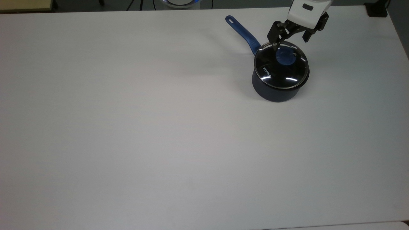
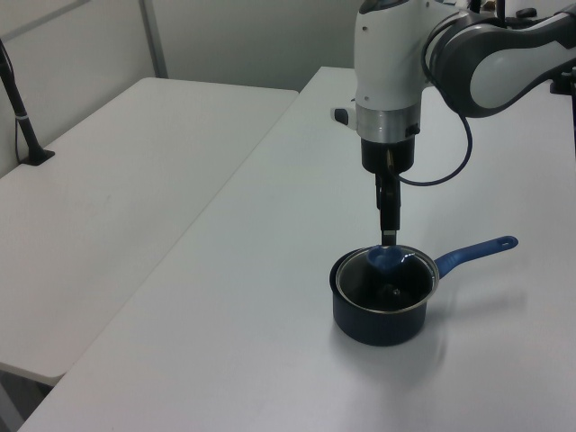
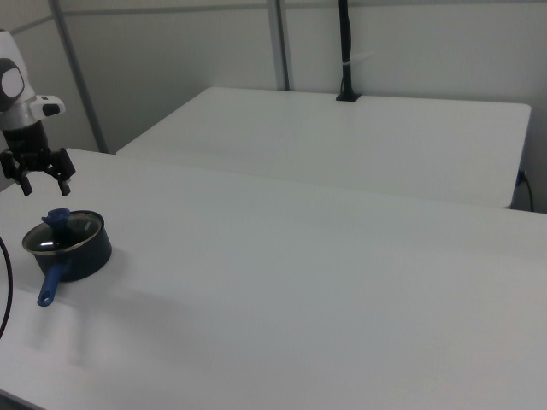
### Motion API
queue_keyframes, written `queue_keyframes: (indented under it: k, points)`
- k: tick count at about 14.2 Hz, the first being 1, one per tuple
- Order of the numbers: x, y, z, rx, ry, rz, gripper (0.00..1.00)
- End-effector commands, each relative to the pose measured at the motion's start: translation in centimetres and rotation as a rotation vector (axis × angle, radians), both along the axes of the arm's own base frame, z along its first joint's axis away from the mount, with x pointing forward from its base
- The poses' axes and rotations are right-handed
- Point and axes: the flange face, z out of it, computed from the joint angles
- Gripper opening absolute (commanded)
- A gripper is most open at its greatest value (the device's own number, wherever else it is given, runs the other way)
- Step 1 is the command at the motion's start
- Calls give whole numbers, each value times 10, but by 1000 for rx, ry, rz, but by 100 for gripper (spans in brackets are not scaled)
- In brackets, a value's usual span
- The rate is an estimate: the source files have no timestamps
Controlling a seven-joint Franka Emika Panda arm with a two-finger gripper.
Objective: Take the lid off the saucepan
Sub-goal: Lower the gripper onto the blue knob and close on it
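1. The saucepan [image 1: 277,84] is standing on the white table [image 1: 159,127] in the upper right of the top view, with its long blue handle [image 1: 242,33] pointing toward the top view's upper left.
2. The lid [image 1: 281,67] is sitting flat on the saucepan's rim, its blue knob [image 1: 285,57] at the centre and white lettering near the lid's left edge in the top view.
3. The gripper [image 1: 291,40] is hanging just above the knob, fingers pointing down and spread apart, gripping nothing; the right view shows the gap between the two fingers [image 3: 26,184] clearly.
4. In the left view, the gripper [image 2: 389,236] is showing as a thin dark tip right over the knob [image 2: 385,259], right of centre and about halfway down the frame.
5. In the right view, the saucepan [image 3: 70,246] is sitting at the far left edge, below the gripper [image 3: 45,187].
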Motion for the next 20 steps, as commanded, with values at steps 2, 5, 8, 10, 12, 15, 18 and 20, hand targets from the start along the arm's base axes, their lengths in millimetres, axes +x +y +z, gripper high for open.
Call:
queue_keyframes:
  k: [2,5,8,10,12,15,18,20]
  points:
    - [-1,2,6,17,-5,-13,100]
    - [-1,4,0,11,1,-10,100]
    - [3,4,-16,-6,17,-10,96]
    - [2,5,-19,-9,21,-6,96]
    - [3,6,-23,-12,28,-6,96]
    - [7,7,-43,-35,49,-2,96]
    - [6,9,-52,-45,59,5,90]
    - [7,10,-54,-44,58,6,85]
